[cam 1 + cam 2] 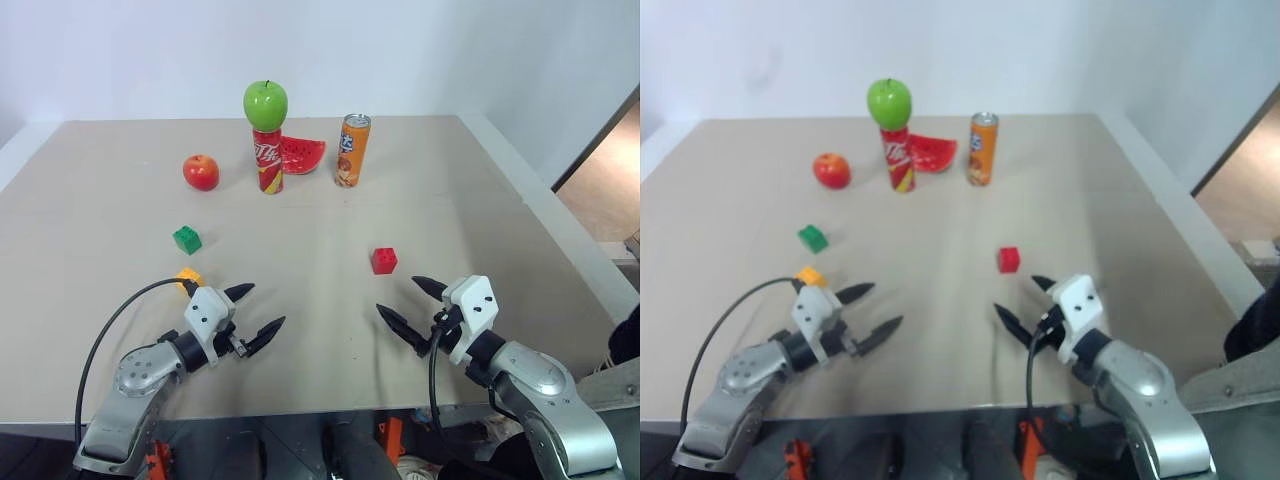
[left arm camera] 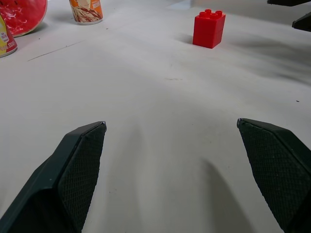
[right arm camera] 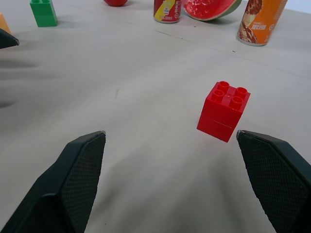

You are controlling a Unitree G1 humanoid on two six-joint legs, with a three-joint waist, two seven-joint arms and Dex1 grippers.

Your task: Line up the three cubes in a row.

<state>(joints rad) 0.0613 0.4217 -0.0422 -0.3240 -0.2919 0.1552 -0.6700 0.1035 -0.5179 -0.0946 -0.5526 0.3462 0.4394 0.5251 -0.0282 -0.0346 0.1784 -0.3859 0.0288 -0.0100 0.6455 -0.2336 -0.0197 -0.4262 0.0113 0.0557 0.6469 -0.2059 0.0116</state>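
beige table (image 1: 450, 190) under us, both our left gripper (image 1: 262, 312) and right gripper (image 1: 413, 304) spread wide and empty. taking the red cube (image 1: 383, 260) as landmark: green cube (image 1: 186, 239) and yellow-orange cube (image 1: 188, 277) sit well apart leftward. we judge them light, rigid, slick; pinch flat sides. red apple (image 1: 201, 171), cans (image 1: 352, 150), watermelon slice (image 1: 301, 153) stay beyond, nothing blocking.

Left gripper (image 1: 262, 309) jaws spread wide, empty; right gripper (image 1: 412, 301) likewise, both angled inward
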